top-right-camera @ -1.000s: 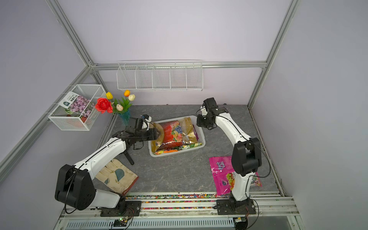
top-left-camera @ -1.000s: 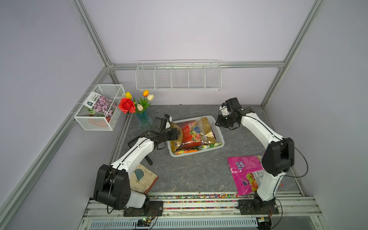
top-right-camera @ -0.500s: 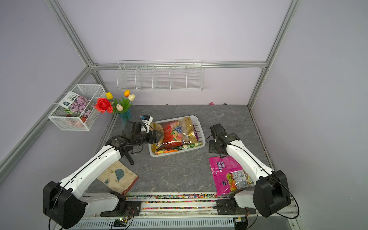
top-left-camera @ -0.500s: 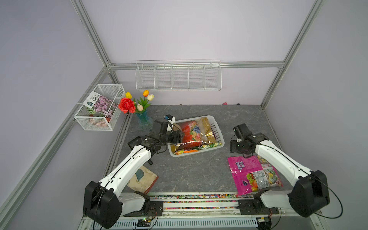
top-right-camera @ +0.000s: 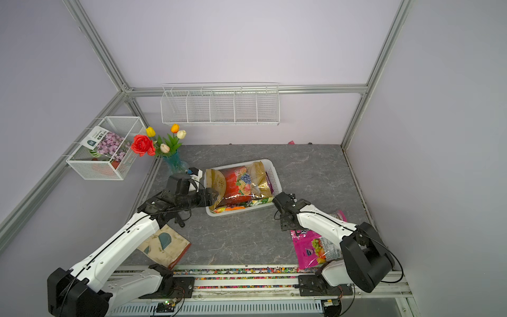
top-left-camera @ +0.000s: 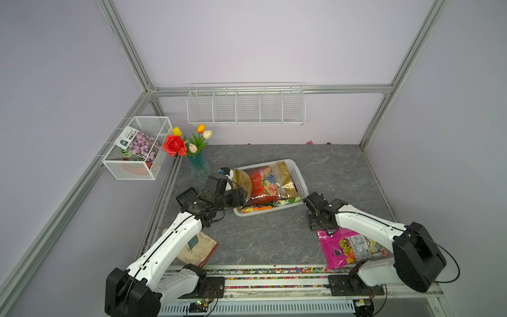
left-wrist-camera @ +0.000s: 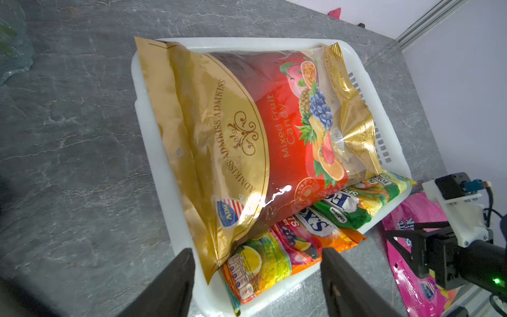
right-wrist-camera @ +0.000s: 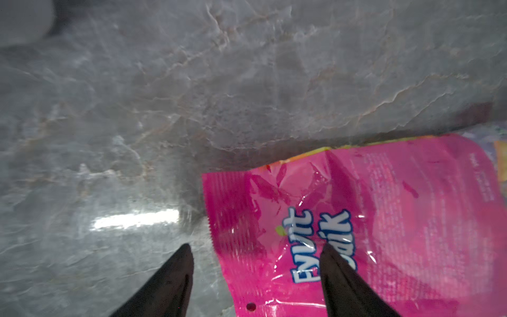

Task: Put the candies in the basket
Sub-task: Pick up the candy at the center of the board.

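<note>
Right tool (right-wrist-camera: 255, 248) swung from basket (top-left-camera: 298, 179) to pink bag (right-wrist-camera: 397, 219), jaws spread, empty. Left tool (left-wrist-camera: 256, 252) released, at gold bag (left-wrist-camera: 219, 123) corner.

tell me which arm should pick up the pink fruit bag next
Right. The right gripper hangs open directly over the pink bag on the table, its fingers straddling the bag's sealed edge. The left gripper is open at a corner of the basket, away from that bag.

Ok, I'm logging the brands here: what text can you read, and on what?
"ADMKISS ADMKISS", "Mixed Fruit Candy", "ADM": gold-and-red bag.
"Fruit", second word partly hidden: pink bag.
"FO", rest hidden: green bag.
"X'S", start hidden: orange bag.
Print on the seed packet: too small to read.
</note>
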You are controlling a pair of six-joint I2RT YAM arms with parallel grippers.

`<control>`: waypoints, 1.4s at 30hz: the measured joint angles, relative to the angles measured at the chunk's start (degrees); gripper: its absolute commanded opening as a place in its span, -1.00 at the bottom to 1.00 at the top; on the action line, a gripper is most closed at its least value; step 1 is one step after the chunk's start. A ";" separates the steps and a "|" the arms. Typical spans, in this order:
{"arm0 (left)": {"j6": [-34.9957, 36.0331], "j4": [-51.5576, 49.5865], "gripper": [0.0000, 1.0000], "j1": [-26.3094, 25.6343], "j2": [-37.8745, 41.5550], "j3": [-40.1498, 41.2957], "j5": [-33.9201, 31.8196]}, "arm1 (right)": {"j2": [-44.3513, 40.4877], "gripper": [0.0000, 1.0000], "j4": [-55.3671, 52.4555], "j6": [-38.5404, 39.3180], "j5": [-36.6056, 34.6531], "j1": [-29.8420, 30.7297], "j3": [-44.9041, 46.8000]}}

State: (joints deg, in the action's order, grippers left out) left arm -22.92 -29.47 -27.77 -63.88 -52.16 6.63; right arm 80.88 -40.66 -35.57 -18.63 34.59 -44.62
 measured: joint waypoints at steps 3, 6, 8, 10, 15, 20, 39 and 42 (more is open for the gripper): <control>-0.15 0.04 0.51 0.00 0.35 0.04 -0.55 | 0.46 0.48 4.17 -0.70 0.20 0.02 1.92; -0.17 0.04 0.51 0.00 0.81 0.04 -0.63 | 1.95 0.43 6.99 -1.55 -0.42 0.37 2.36; -0.17 0.52 0.52 0.00 1.60 0.42 -0.68 | 3.67 0.33 8.70 -2.43 -1.25 0.68 2.40; -0.17 1.31 0.52 0.00 2.93 1.51 -0.83 | 4.79 0.15 10.34 -3.52 -2.93 1.31 2.49; -0.17 1.86 0.53 0.00 4.46 3.26 -1.07 | 6.05 -0.55 11.65 -6.10 -6.25 2.93 2.54; -0.17 1.99 0.53 0.00 4.42 3.54 -1.25 | 5.79 -0.86 11.54 -8.74 -9.05 3.28 2.58; -0.61 2.19 0.53 0.00 3.15 3.54 -0.57 | 2.84 0.29 0.11 -11.65 -7.74 3.34 -0.50; -0.61 2.16 0.53 0.00 2.78 3.54 -0.37 | 5.95 0.44 -0.72 -12.22 -6.93 3.69 -1.11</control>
State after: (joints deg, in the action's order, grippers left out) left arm -23.53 -27.31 -27.77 -61.10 -48.62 6.26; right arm 86.83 -41.39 -47.79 -25.56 38.28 -45.74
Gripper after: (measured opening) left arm 0.764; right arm 0.689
